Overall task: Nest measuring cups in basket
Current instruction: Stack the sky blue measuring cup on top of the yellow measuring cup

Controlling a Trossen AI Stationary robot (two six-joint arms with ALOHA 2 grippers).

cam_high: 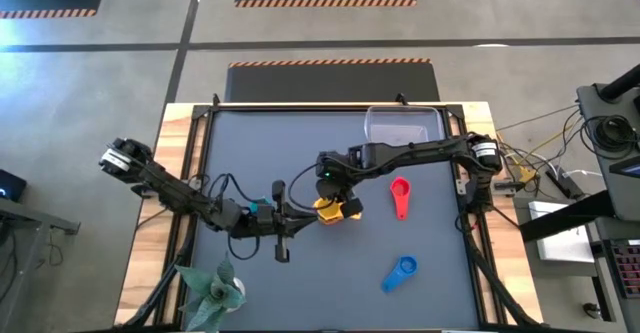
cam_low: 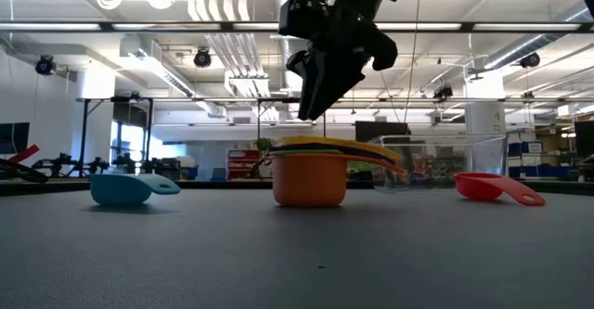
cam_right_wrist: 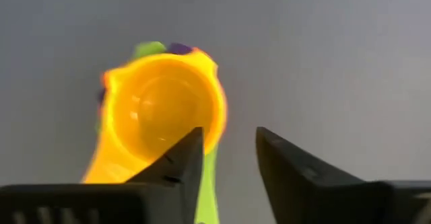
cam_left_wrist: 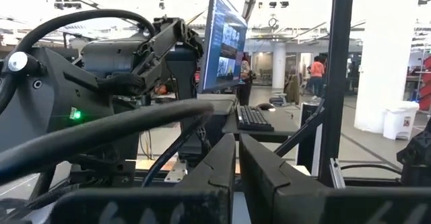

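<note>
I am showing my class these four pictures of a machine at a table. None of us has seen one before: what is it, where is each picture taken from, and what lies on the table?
It is a robot with two dark arms, each ending in a two-finger gripper. One camera looks straight down, one sits at table height, and one rides on each wrist. On the table lie a nested stack of cups with the yellow cup on top, a red cup, a blue cup and a clear basket. The right gripper hovers open just above the stack, holding nothing. The left gripper waits beside it, fingers together, empty. A spiky green ornament stands at the table's edge.
</note>
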